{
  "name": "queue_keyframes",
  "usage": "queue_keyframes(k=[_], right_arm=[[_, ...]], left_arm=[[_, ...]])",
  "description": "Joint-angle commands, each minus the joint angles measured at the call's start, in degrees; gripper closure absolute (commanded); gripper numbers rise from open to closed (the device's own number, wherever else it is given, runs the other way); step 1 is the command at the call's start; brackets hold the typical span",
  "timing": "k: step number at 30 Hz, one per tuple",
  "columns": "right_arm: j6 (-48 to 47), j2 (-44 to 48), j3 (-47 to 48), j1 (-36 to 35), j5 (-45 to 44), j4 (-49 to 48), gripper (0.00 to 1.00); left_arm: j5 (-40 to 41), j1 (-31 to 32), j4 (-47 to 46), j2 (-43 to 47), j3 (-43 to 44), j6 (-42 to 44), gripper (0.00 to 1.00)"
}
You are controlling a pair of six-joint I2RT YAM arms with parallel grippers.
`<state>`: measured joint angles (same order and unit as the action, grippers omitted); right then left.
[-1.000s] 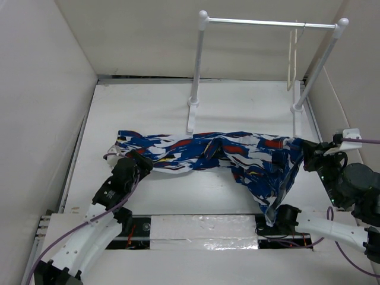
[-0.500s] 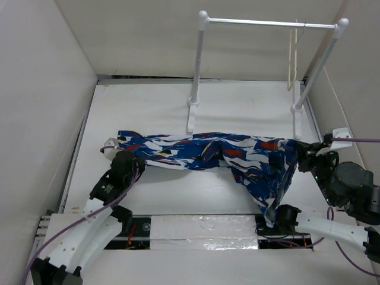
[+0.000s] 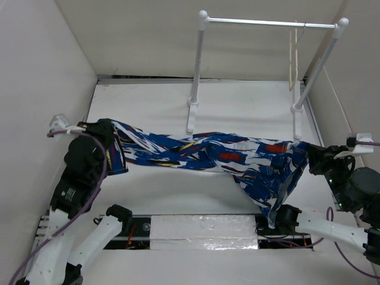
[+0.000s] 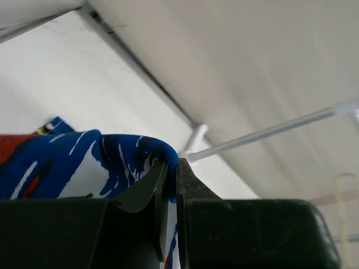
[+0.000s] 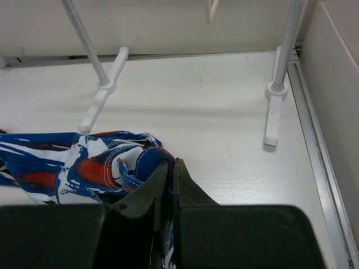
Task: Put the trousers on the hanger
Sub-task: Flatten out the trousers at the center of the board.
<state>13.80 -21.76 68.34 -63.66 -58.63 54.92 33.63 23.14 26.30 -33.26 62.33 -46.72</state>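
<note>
The trousers [image 3: 208, 151], bright blue with white, red and black splashes, hang stretched between my two grippers above the table, and a loose part droops toward the near edge. At the left, my left gripper [image 3: 111, 132] is raised and shut on one end of the cloth. In the left wrist view the left gripper [image 4: 173, 163] pinches a blue fold of the trousers [image 4: 73, 165]. My right gripper [image 3: 304, 155] is shut on the other end, and the right wrist view shows the right gripper [image 5: 171, 165] clamping bunched trousers [image 5: 95, 162]. The pale hanger [image 3: 292, 59] hangs from the rack's rail at the back right.
A white two-post rack [image 3: 199, 71] with a metal rail [image 3: 261, 23] stands at the back of the table, its feet [image 5: 275, 120] ahead of the right gripper. White walls [image 3: 41, 119] close in the left, back and right sides.
My left gripper has shut on the left end of the trousers and lifted it up and to the left, pulling the cloth taut. The right gripper has shifted slightly right, still shut on the cloth.
</note>
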Motion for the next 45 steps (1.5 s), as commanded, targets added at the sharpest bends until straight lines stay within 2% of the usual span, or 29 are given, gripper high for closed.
queue_keyframes(k=[1, 3, 6, 7, 9, 12, 13, 15, 16, 17, 18, 19, 20, 21, 23, 25, 27, 30, 32, 37, 45], right_arm=[[4.73, -2.31, -1.88, 0.46, -6.82, -5.50, 0.99], [7.28, -5.90, -3.73, 0.46, -10.69, -6.13, 0.98], [13.86, -8.99, -3.92, 0.46, -21.50, -4.83, 0.97], [18.23, -9.79, -3.39, 0.46, -25.61, -3.43, 0.98], [16.36, -9.79, -4.08, 0.46, -28.80, -7.77, 0.98], [-3.72, -9.36, -9.15, 0.46, -32.60, -30.23, 1.00], [-17.97, -9.53, -11.10, 0.46, -31.64, -46.14, 1.00], [-32.45, -11.80, -16.02, 3.08, -26.65, -63.79, 1.00], [-40.27, -13.64, -20.39, 8.50, -20.45, -74.15, 1.00], [-38.34, -16.01, -20.70, 11.86, -17.34, -70.94, 1.00], [-29.54, -21.78, -18.52, 15.81, -12.43, -59.86, 1.00], [-14.13, -24.97, -13.11, 20.89, -1.60, -43.13, 1.00], [-10.67, -27.70, -12.01, 31.91, 4.08, -40.53, 1.00], [-8.99, -30.07, -12.00, 36.54, 10.66, -39.89, 1.00], [-9.06, -29.31, -15.75, 46.81, 23.14, -44.97, 1.00], [-8.62, -27.38, -17.88, 52.91, 31.77, -48.92, 1.00], [-7.57, -28.51, -17.01, 60.97, 36.11, -48.07, 1.00], [-4.93, -34.39, -15.26, 66.63, 42.53, -46.83, 1.00], [-3.00, -37.98, -15.25, 67.17, 44.03, -47.70, 1.00], [-0.62, -41.87, -15.26, 68.40, 43.25, -53.50, 1.00], [-0.09, -49.51, -9.81, 68.40, 40.62, -58.34, 1.00]], left_arm=[[5.73, -0.11, -1.69, -9.18, -0.10, 3.03, 1.00], [7.06, -0.72, -3.53, -15.24, 2.09, 4.09, 1.00], [10.31, -2.03, -4.24, -23.41, 8.23, 6.46, 1.00], [10.49, -4.48, -4.42, -25.17, 9.64, 7.34, 1.00], [8.57, -8.09, -6.87, -29.31, 12.55, 10.23, 1.00], [1.02, -17.14, -7.94, -35.18, 15.71, 12.26, 1.00], [-1.43, -19.16, -7.33, -36.52, 16.59, 12.27, 1.00], [-3.03, -23.39, -5.92, -39.77, 17.92, 12.53, 1.00], [-4.00, -24.27, -6.00, -40.22, 17.75, 12.62, 1.00], [-4.53, -24.97, -6.09, -40.48, 16.96, 12.62, 1.00], [-5.14, -25.50, -6.53, -40.22, 16.17, 12.70, 1.00], [-5.59, -25.51, -7.40, -39.70, 15.38, 13.40, 1.00], [-5.50, -25.51, -9.15, -39.17, 13.72, 13.76, 1.00], [-5.33, -25.51, -10.04, -38.04, 13.00, 14.28, 1.00], [-4.72, -26.04, -10.66, -37.85, 13.08, 15.25, 1.00], [-4.19, -26.04, -10.49, -38.72, 13.52, 15.61, 1.00], [-3.92, -26.04, -10.40, -39.69, 13.96, 15.78, 1.00], [-4.09, -26.04, -11.54, -40.83, 13.26, 15.43, 1.00], [-4.45, -26.04, -12.41, -41.97, 13.00, 15.26, 1.00], [-6.29, -26.04, -13.21, -49.96, 16.24, 16.39, 1.00], [-6.73, -22.17, -15.58, -67.26, 28.28, 18.33, 0.98]])
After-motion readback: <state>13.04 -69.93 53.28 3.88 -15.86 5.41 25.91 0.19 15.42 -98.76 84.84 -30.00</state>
